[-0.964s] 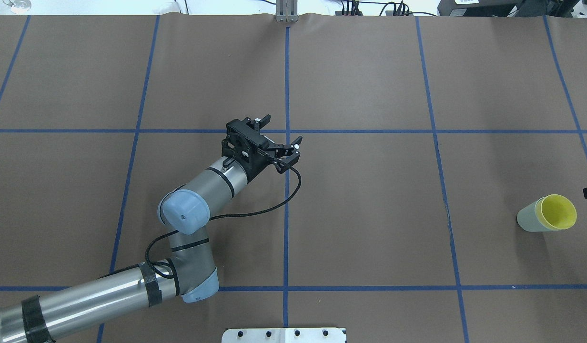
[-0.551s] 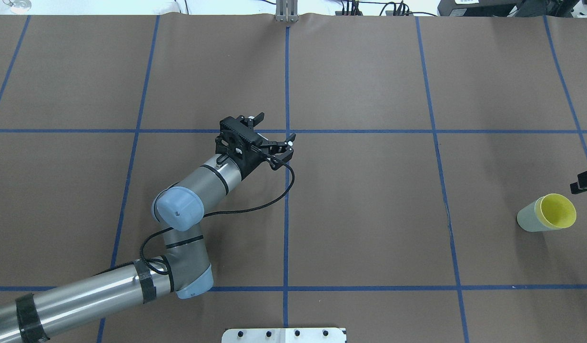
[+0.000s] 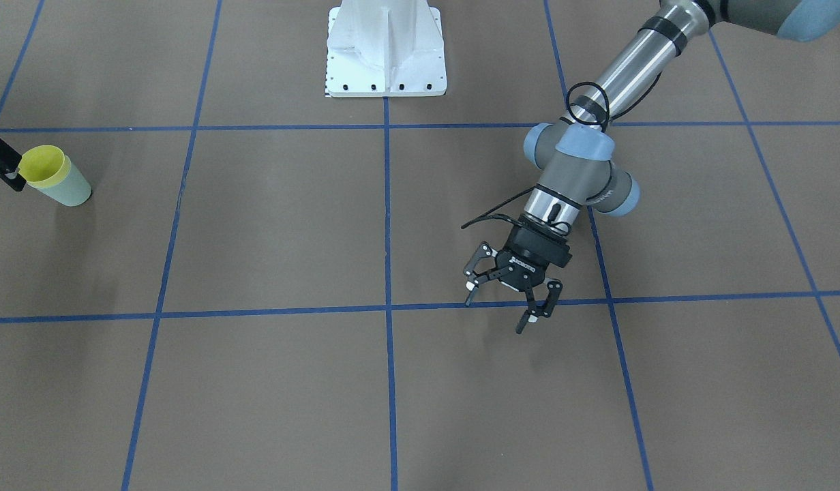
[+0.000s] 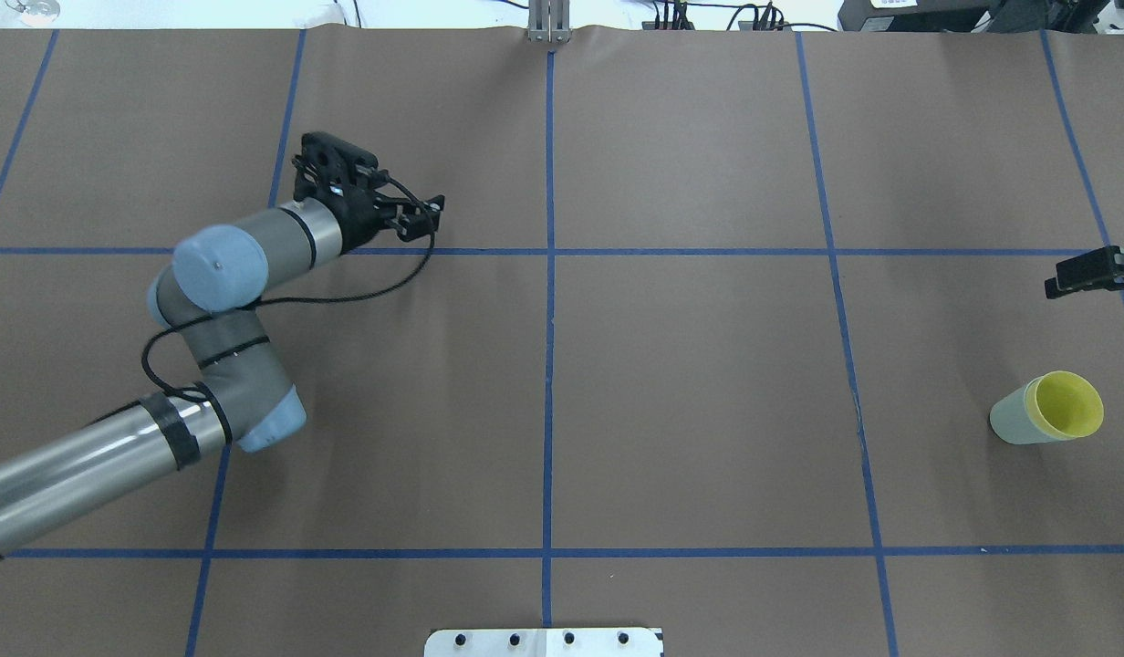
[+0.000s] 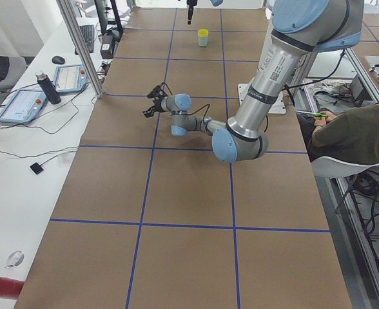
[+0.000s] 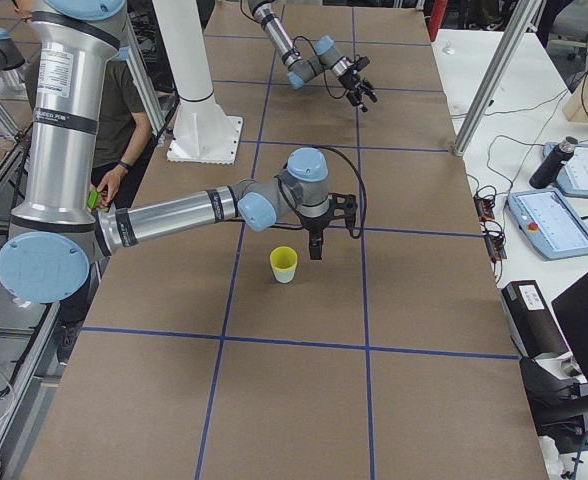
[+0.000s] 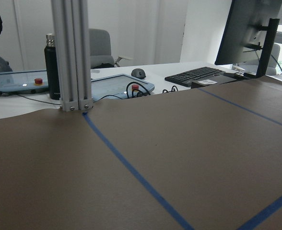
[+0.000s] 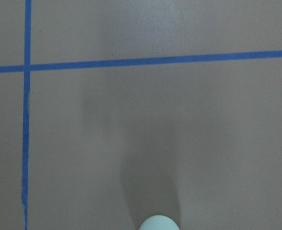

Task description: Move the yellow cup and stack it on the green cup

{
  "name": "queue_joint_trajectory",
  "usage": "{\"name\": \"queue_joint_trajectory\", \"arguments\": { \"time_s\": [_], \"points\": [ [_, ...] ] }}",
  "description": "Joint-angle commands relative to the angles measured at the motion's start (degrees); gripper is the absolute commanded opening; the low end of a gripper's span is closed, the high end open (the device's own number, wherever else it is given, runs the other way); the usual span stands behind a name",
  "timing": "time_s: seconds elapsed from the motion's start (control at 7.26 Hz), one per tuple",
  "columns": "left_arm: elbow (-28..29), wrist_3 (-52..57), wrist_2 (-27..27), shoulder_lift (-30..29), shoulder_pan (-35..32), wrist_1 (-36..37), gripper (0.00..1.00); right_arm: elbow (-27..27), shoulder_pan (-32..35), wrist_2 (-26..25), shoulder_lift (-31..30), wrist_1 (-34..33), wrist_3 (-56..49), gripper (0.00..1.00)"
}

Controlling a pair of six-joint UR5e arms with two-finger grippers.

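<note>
The yellow cup (image 4: pixel 1066 404) sat nested in the green cup (image 4: pixel 1007 425), upright at the worktop's (image 4: pixel 690 383) right end. The left gripper (image 3: pixel 495 315) hung well apart from the cups, its jaws wide. The right gripper's (image 4: pixel 1073 276) jaws stood wide open.

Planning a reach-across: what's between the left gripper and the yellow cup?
Overhead view: only bare table with blue tape lines between left gripper and yellow cup.

The left gripper (image 4: pixel 427 217) has swung from beside the centre line out to the left and farther across the table. The right gripper (image 4: pixel 1073 276) has pulled away from the yellow cup (image 4: pixel 1066 403), toward the far side.
</note>
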Motion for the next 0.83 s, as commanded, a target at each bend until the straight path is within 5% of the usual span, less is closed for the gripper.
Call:
{"name": "queue_joint_trajectory", "arguments": {
  "time_s": [0.0,0.41,0.69],
  "points": [
    [-0.38,-0.45,-16.24,1.1,-11.13,12.61,0.99,-5.08,1.58,0.07,6.3,-0.45,-0.25,1.0],
    [-8.36,0.68,-36.64,3.99,-24.06,36.06,0.99,-16.31,9.03,5.58,13.86,-1.49,-8.4,1.0],
    [-7.43,12.65,-53.0,6.54,-35.65,38.77,0.99,-18.29,13.43,7.63,20.0,-14.08,-18.74,1.0]
  ]
}}
